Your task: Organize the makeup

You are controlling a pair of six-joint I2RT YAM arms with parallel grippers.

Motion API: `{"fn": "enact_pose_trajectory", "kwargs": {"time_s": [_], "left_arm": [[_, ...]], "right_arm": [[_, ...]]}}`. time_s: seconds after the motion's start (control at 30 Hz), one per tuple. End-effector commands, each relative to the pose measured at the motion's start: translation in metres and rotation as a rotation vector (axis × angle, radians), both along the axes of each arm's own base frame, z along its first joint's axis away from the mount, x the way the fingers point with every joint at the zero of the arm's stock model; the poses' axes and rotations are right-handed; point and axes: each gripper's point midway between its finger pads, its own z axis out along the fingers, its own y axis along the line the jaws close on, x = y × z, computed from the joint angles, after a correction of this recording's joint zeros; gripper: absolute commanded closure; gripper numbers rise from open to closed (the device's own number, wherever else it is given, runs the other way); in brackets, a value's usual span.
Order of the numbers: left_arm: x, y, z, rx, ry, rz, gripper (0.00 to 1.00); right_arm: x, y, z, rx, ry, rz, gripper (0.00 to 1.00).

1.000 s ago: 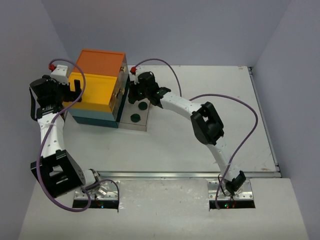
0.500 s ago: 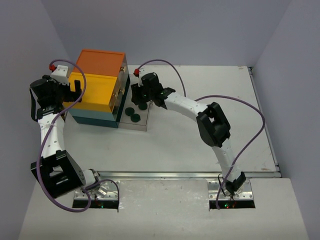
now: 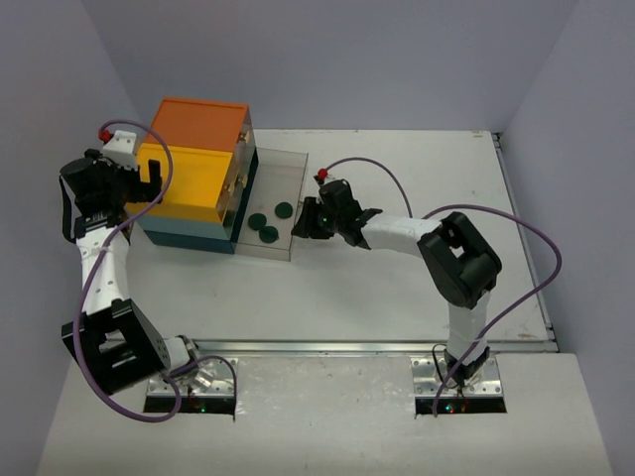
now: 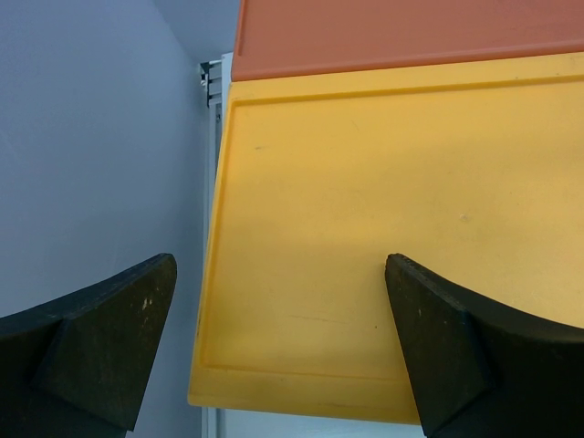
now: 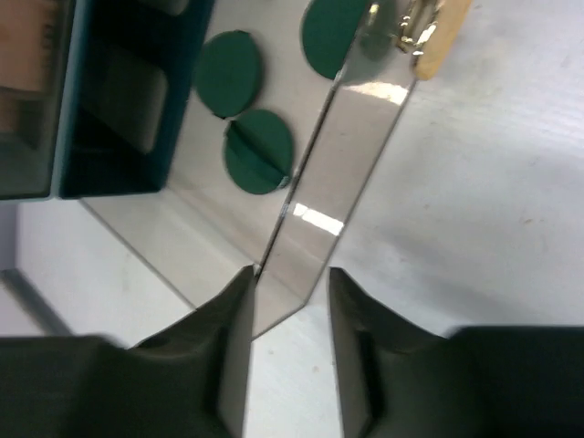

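three dark green discs [image 5: 259,151] lie close together in the clear drawer [image 5: 338,164], pulled out of the drawer box [image 3: 193,174]; right gripper [image 5: 287,278] straddles the drawer's front wall, grip cannot be told; left gripper [image 4: 278,274] spread wide over the box's yellow top.

Green disc [image 5: 326,35] — cropped at top, partly behind clear drawer [image 5: 339,182] wall.
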Motion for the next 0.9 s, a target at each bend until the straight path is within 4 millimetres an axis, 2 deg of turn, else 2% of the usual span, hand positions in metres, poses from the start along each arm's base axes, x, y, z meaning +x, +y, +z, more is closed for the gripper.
{"fn": "enact_pose_trajectory", "kwargs": {"time_s": [0.0,0.13,0.3,0.43,0.7,0.77,0.83,0.87], "left_arm": [[-0.041,-0.009,-0.083,-0.073,0.295,0.017,0.01],[-0.041,-0.01,-0.08,-0.073,0.287,0.015,0.01],[-0.041,-0.01,-0.079,-0.074,0.285,0.019,0.01],[-0.042,-0.009,-0.081,-0.068,0.289,0.02,0.01],[-0.038,-0.014,-0.091,-0.113,0.302,-0.003,0.01],[-0.038,-0.017,-0.094,-0.127,0.306,-0.013,0.02],[-0.038,-0.022,-0.098,-0.153,0.31,-0.024,0.02],[-0.038,-0.024,-0.099,-0.166,0.307,-0.03,0.03]], "right_arm": [[0.001,0.002,0.043,0.192,-0.055,-0.067,0.72],[-0.003,-0.005,0.026,0.217,-0.02,-0.101,0.78],[-0.002,0.014,0.017,0.295,0.041,-0.059,0.89],[0.002,0.019,0.011,0.325,0.054,-0.07,0.91],[0.05,0.085,0.001,0.41,0.086,0.036,0.97],[0.065,0.103,0.014,0.448,0.067,0.051,0.98],[0.076,0.123,0.014,0.483,0.072,0.073,0.98],[0.078,0.131,0.005,0.489,0.086,0.08,0.98]]}}
